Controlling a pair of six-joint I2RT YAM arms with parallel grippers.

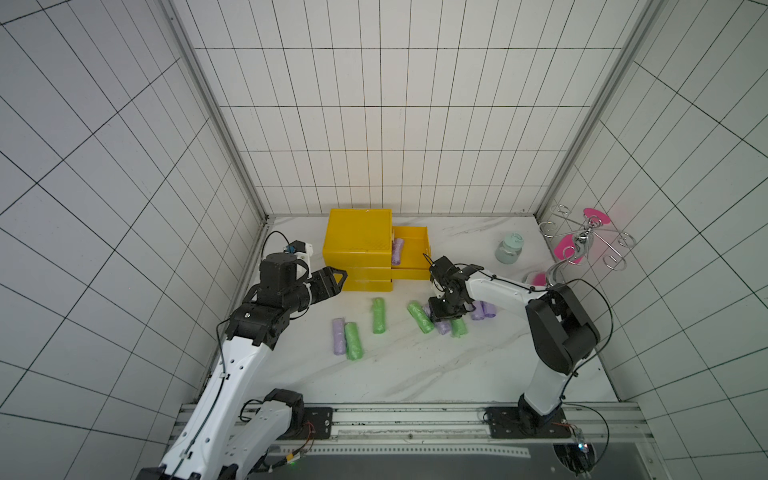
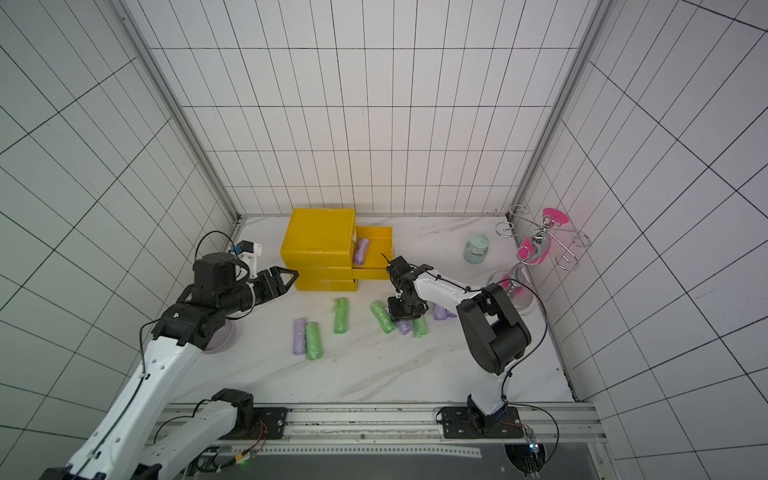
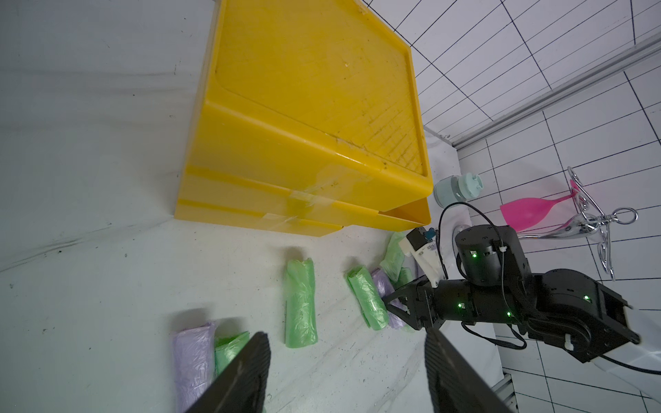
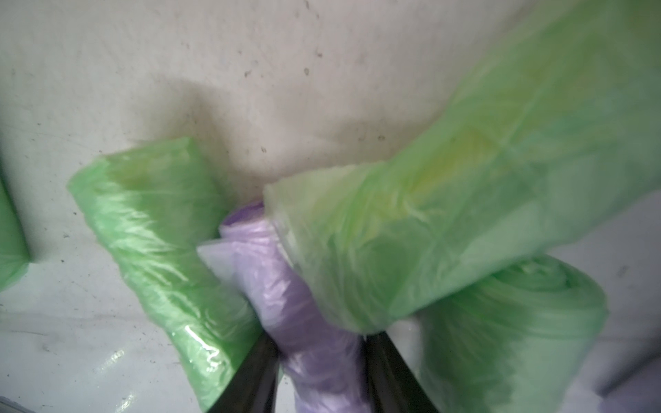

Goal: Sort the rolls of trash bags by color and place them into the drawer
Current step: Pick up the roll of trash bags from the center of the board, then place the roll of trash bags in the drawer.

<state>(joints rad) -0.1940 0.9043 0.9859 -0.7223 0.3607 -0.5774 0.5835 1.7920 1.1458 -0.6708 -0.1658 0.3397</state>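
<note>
The yellow drawer unit [image 1: 359,232] stands at the back, its middle drawer [image 1: 417,243] pulled out with one purple roll [image 1: 397,251] inside. Green and purple rolls of trash bags lie on the table in front: a purple and green pair [image 1: 345,338], a lone green roll [image 1: 378,316], and a cluster under my right arm. My right gripper [image 4: 322,343] points down into that cluster, closing on a purple roll [image 4: 304,304] wedged between green rolls [image 4: 161,243]. My left gripper [image 3: 347,343] hovers open and empty by the unit's left front corner.
A mint-green jar [image 1: 509,248] stands at the back right. Beside it is a chrome rack [image 1: 582,241] with pink glasses. A pale purple bowl [image 2: 218,338] sits under my left arm. Tiled walls close in three sides.
</note>
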